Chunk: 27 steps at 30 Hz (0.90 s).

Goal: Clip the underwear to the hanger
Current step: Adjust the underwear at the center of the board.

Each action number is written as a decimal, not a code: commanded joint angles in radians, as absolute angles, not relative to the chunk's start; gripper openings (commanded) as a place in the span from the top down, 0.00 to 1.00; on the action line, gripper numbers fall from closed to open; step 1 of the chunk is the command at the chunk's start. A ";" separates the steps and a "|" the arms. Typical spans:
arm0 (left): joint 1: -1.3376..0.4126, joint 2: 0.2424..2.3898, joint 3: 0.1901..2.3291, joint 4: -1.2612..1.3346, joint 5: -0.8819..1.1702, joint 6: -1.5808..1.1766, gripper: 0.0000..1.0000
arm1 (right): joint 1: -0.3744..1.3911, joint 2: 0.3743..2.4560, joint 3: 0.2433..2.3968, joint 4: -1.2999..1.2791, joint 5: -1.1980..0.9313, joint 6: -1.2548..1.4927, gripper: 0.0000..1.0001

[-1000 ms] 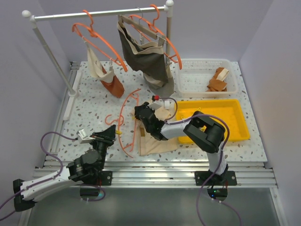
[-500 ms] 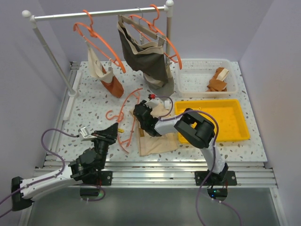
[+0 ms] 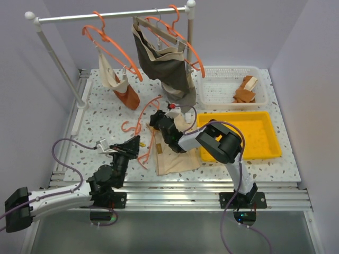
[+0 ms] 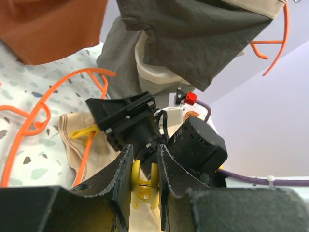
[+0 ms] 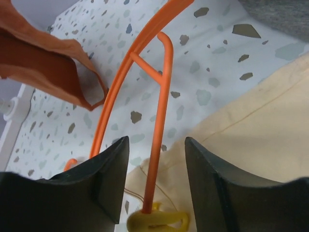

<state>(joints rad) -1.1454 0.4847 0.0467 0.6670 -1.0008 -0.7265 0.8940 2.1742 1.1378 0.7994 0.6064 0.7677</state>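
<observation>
The orange hanger (image 3: 141, 111) lies on the speckled table, its lower bar across the left edge of the cream underwear (image 3: 177, 156). My right gripper (image 3: 154, 119) is open astride that hanger bar (image 5: 161, 121). The bar runs free between the fingers, with the underwear (image 5: 241, 130) under them. A yellow clip (image 5: 157, 223) sits on the bar at the frame's bottom edge. My left gripper (image 4: 145, 154) is shut on a second yellow clip (image 4: 145, 182). It hovers just left of the hanger (image 4: 87, 150), facing the right gripper (image 4: 126, 121). The left gripper (image 3: 136, 143) is seen near the underwear's left edge.
A white rail (image 3: 106, 16) at the back carries more orange hangers with a dark grey garment (image 3: 164, 58) and a rust and cream one (image 3: 119, 84). A white basket (image 3: 228, 74) with cloths and a yellow tray (image 3: 243, 132) stand at the right.
The right gripper has opened and let go of the hanger bar. The left arm has moved up and right with its yellow clip, closer to the hanger.
</observation>
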 commanded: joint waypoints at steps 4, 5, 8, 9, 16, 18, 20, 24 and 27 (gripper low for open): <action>-1.057 0.685 -0.218 1.011 -0.835 -0.634 1.00 | 0.894 2.046 0.996 1.049 0.560 0.603 0.35; -1.011 0.740 -0.216 1.029 -0.804 -0.637 1.00 | 0.894 2.030 0.958 1.061 0.561 0.598 0.35; -0.931 0.846 -0.212 1.139 -0.675 -0.640 1.00 | 0.896 1.964 0.884 1.103 0.564 0.575 0.34; -0.924 0.870 -0.207 1.159 -0.643 -0.637 1.00 | 0.896 1.947 0.862 1.112 0.566 0.571 0.34; -0.871 1.145 -0.176 1.348 -0.494 -0.594 1.00 | 0.896 1.790 0.700 1.177 0.569 0.522 0.34; -0.827 1.208 -0.179 1.420 -0.410 -0.591 1.00 | 0.896 1.758 0.657 1.177 0.554 0.525 0.34; -0.790 1.322 -0.183 1.529 -0.336 -0.595 1.00 | 0.896 1.715 0.614 1.187 0.543 0.526 0.34; -0.772 1.509 -0.192 1.755 -0.301 -0.595 1.00 | 0.894 1.655 0.557 1.210 0.522 0.525 0.34; -0.742 1.629 -0.166 1.827 -0.244 -0.615 1.00 | 0.894 1.609 0.516 1.212 0.512 0.515 0.34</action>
